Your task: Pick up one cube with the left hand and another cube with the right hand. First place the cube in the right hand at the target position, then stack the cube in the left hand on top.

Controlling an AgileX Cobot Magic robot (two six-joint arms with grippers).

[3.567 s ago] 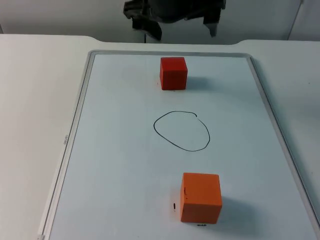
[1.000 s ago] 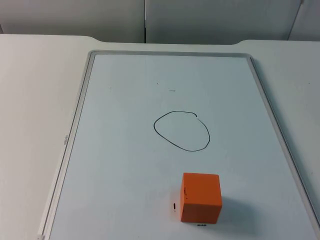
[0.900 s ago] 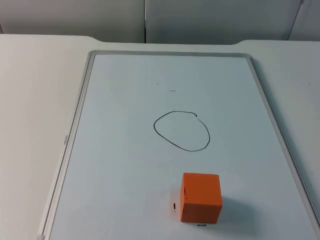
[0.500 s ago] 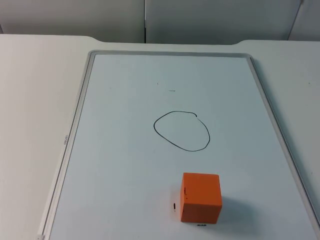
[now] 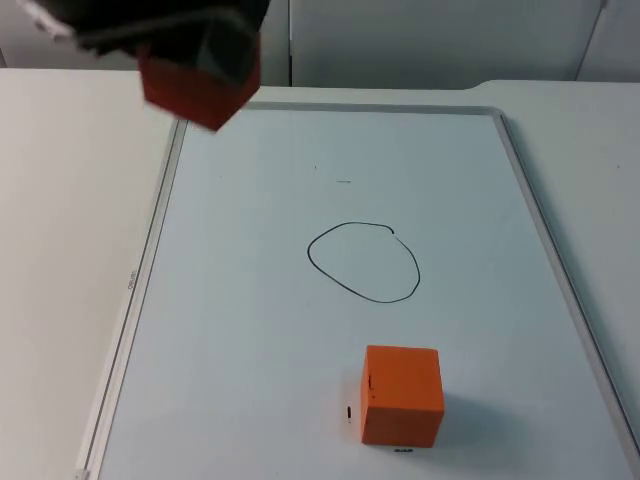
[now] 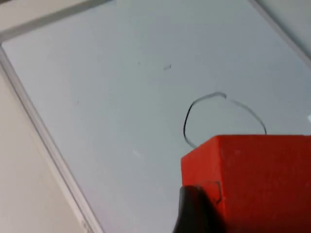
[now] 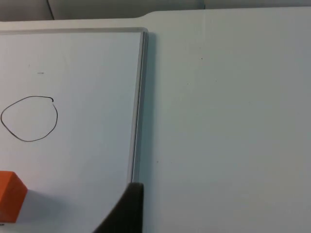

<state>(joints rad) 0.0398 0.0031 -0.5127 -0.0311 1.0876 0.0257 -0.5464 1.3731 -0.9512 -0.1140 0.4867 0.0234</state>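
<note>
Looking down from the top view, the left tool (image 5: 195, 55) hangs above the far left corner of the whiteboard (image 5: 250, 330), clamped on the red cube (image 5: 196, 88), which is off the board and in the air. The orange cube (image 5: 401, 395) sits on the board near its close edge, just short of the drawn circle (image 5: 363, 261), which has nothing inside it. The board lies flat on the white surface (image 5: 60, 250). Half a second ago this view had neither the arm nor the red cube in it; both have come in at the upper left, while the orange cube has not moved.

From the left wrist view, the red cube (image 6: 252, 182) is pinched against a black fingertip (image 6: 197, 211), with the circle (image 6: 221, 119) on the board below it.

From the right wrist view, the orange cube (image 7: 10, 195) rests on the board (image 7: 87, 63) near the circle (image 7: 29, 119); the right tool waits over the bare surface (image 7: 228, 121) beside the board's frame, and it is wide open.
</note>
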